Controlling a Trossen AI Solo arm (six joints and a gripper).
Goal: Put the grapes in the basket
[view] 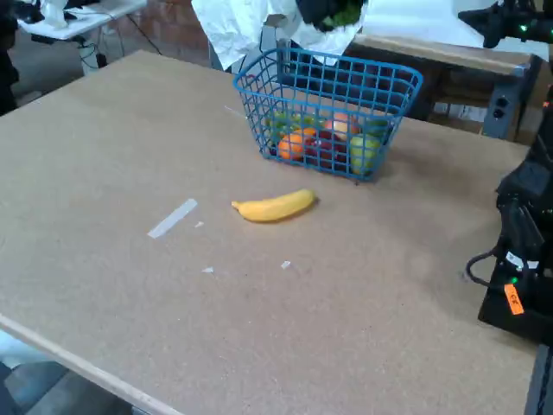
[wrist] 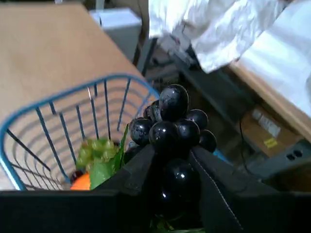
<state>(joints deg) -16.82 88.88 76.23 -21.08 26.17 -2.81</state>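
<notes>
Wrist view: gripper (wrist: 176, 167) clamped on the grapes (wrist: 172, 124), black fingers (wrist: 133, 172) pressing the lower berries from both sides, bunch sticking up out of the jaws toward 12 o'clock, glossy dark berries, bit of green leaf just visible at the 6 o'clock edge under the bunch. Grapes are held in the air, off the table, above the right end of the basket (wrist: 43, 114) as this view shows it; the blue wire rim curves from 9 o'clock up to about 11 o'clock of the bunch. Inside the basket at 8 o'clock of the grapes: a green grape cluster (wrist: 97, 150) and an orange fruit (wrist: 81, 182) low down. Fixed view: basket (view: 393, 82) sits on the brown table (view: 130, 328) near the far edge, at roughly 12 o'clock of the frame, holding mixed fruit, orange, red and green pieces. Gripper mostly cut off at the top edge, dark shape with some green at (view: 328, 13), directly above the basket's back rim; grip not readable from here. Banana (view: 275, 206) lies flat on the table at 6 o'clock of the basket, near but not touching it. Strip of tape (view: 172, 217) on the tabletop at 9 o'clock of the banana, well apart.
</notes>
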